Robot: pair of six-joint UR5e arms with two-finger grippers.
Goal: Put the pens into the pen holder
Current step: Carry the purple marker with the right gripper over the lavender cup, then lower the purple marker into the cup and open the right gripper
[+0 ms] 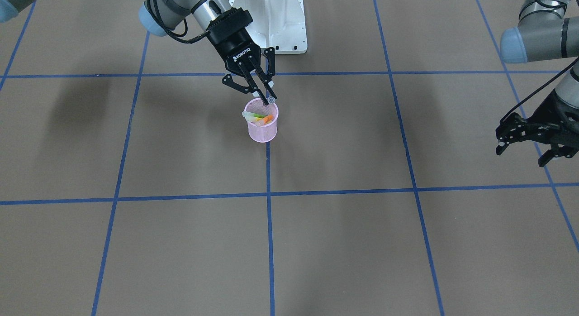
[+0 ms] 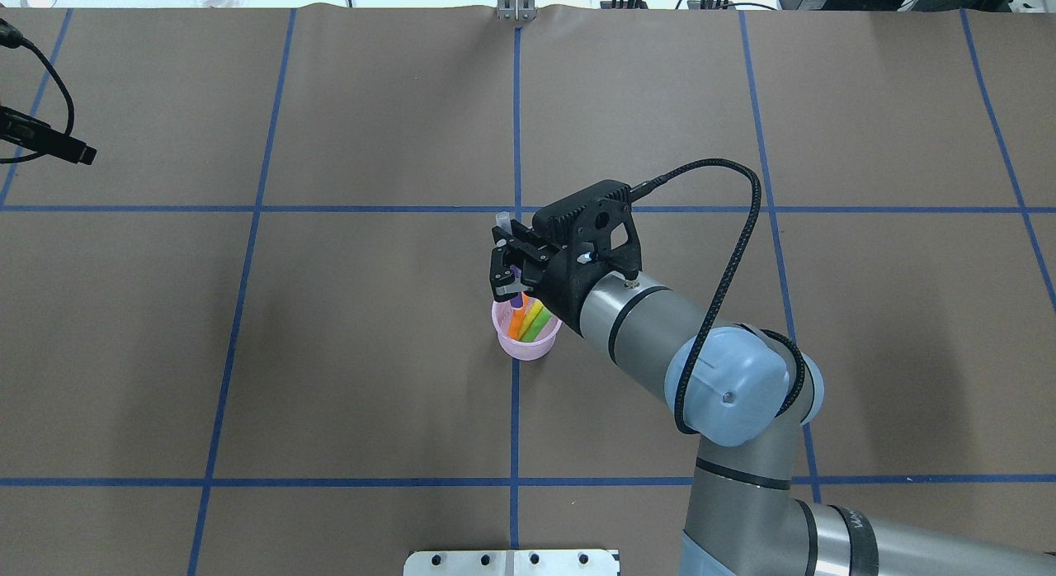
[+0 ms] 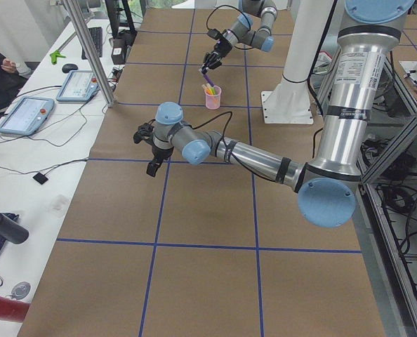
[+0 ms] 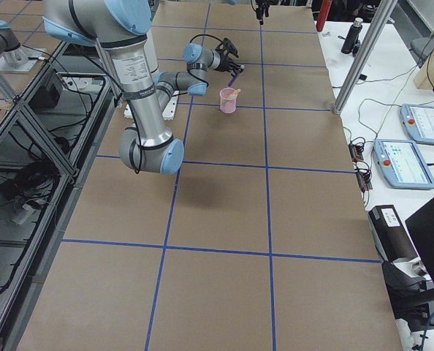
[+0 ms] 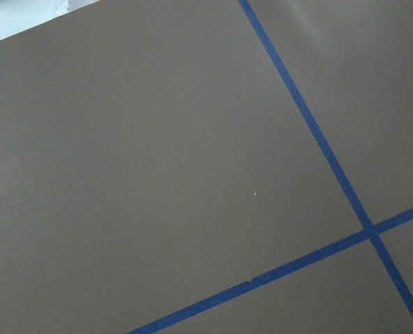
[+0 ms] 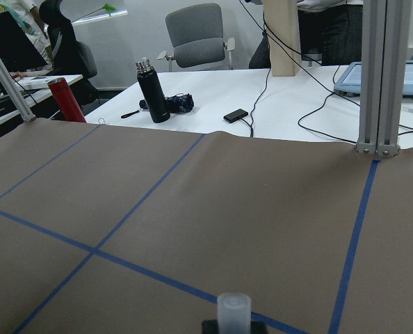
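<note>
The pink mesh pen holder stands near the middle of the table on a blue tape line. An orange pen, a yellow pen and a green pen lean inside it. My right gripper hangs just over the holder's rim, shut on a purple pen. That pen is tilted, its lower end in the holder's mouth and its pale cap sticking out beyond the fingers. My left gripper hovers open and empty far off to the side.
Brown paper with a blue tape grid covers the table. The robot's white base stands behind the holder. Past the table's far edge are an aluminium post, bottles, cables and tablets on a desk.
</note>
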